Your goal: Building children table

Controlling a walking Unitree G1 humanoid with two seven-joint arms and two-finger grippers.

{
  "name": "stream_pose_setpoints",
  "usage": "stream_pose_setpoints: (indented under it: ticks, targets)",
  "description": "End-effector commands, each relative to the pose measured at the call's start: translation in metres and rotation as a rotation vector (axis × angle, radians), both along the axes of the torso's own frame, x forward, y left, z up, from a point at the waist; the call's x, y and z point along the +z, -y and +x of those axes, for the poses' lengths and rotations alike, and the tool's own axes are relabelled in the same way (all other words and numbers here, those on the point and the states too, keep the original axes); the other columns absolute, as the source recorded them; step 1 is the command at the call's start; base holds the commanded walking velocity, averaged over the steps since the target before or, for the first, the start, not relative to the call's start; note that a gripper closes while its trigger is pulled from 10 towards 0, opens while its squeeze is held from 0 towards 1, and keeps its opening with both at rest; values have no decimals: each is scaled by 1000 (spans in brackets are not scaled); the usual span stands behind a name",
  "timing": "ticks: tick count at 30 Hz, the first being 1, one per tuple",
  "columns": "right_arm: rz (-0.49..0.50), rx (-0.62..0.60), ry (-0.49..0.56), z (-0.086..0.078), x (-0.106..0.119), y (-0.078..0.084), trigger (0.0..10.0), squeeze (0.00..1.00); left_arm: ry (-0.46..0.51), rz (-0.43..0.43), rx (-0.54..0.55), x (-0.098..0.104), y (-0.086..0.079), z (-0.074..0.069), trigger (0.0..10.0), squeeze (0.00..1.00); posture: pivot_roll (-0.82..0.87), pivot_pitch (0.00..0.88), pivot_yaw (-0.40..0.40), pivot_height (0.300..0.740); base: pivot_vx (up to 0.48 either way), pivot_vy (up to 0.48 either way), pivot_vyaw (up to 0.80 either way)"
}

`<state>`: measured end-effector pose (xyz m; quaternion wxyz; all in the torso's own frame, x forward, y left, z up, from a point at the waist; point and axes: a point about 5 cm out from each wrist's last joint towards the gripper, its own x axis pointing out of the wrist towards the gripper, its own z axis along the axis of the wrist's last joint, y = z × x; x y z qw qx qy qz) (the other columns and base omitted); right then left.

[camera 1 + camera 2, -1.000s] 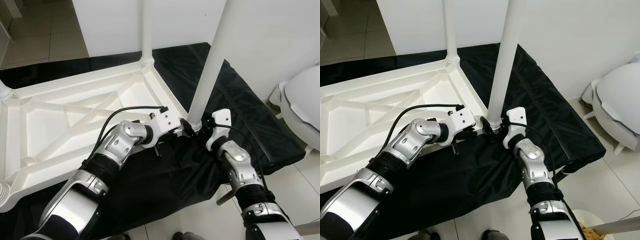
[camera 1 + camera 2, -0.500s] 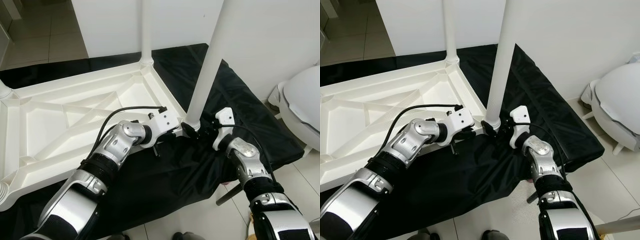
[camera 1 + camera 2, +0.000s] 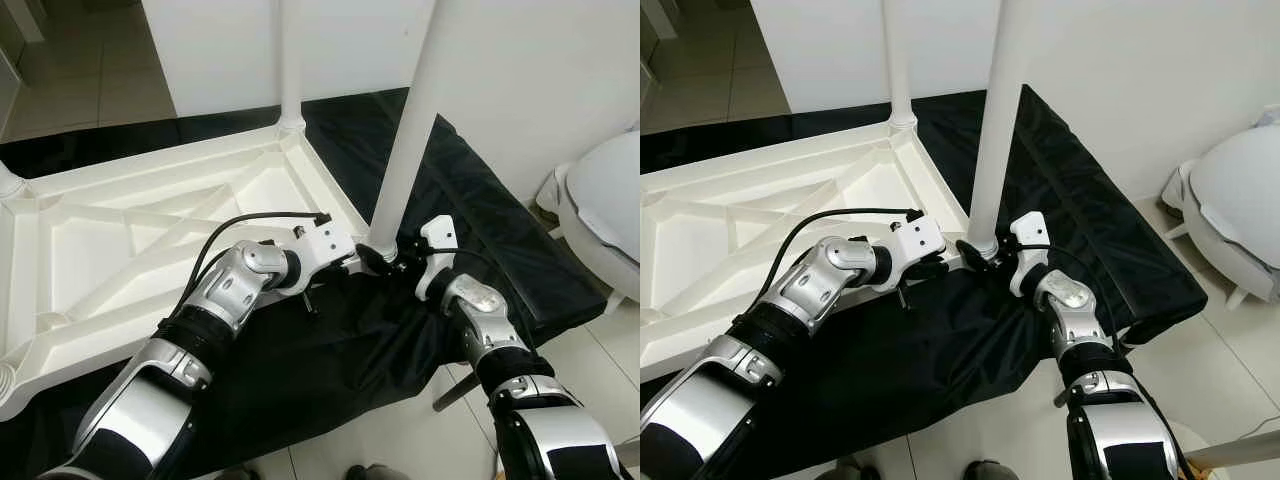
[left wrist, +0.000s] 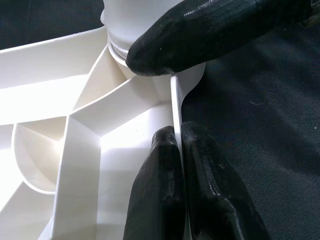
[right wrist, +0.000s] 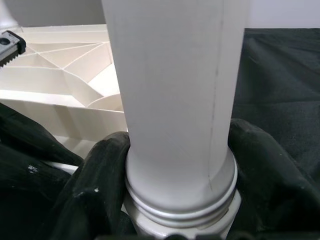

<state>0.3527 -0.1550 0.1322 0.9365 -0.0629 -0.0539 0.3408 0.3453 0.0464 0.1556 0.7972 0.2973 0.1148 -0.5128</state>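
On the black cloth (image 3: 330, 350) the upturned tabletop (image 3: 120, 240) lies pinched by the left gripper (image 3: 352, 265), while the right gripper (image 3: 400, 265), clamped round the leg (image 3: 405, 130), has twisted back, suggesting screwing continues.

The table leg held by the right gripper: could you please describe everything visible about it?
The table leg is a smooth white round tube, plastic by its look, standing nearly upright with a slight lean, its top out of frame. Its ringed lower end sits at the near corner socket of the upturned white tabletop. The right gripper clasps its base, a black finger on each side. The left gripper pinches the tabletop's rim beside it.
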Motion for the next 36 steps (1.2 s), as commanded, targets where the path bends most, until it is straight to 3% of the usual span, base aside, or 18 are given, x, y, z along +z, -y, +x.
stream_pose_setpoints:
  ticks: [1, 9, 13, 18, 27, 29, 36]
  targets:
    - [10, 26, -39, -3, -9, -3, 0, 0, -11, 75, 51, -9, -14, 3, 10000, 0, -36, 69, 41, 740, 0, 0, 0]
    - [88, -23, -51, -4, -11, 2, 0, 0, -12, 71, 55, -10, -14, 2, 10000, 0, -46, 74, 30, 740, 0, 0, 0]
    - [155, -157, -81, -4, -14, 5, 0, 0, -12, 67, 57, -11, -13, 2, 10000, 0, -56, 78, 28, 740, 0, 0, 0]
    - [165, -229, -90, -5, -17, 3, 0, 0, -13, 66, 54, -11, -12, 2, 10000, 0, -60, 82, 29, 740, 0, 0, 0]
    - [210, -494, -113, -11, -18, -14, 0, 0, -17, 64, 45, -12, -10, 0, 10000, 0, -67, 89, 32, 740, 0, 0, 0]
    - [210, -494, -113, -11, -18, -14, 0, 0, -17, 64, 45, -12, -10, 0, 10000, 0, -67, 89, 32, 740, 0, 0, 0]
    - [211, -729, -124, -19, -17, -32, 0, 0, -18, 62, 44, -12, -9, 0, 10000, 0, -68, 89, 21, 740, 0, 0, 0]
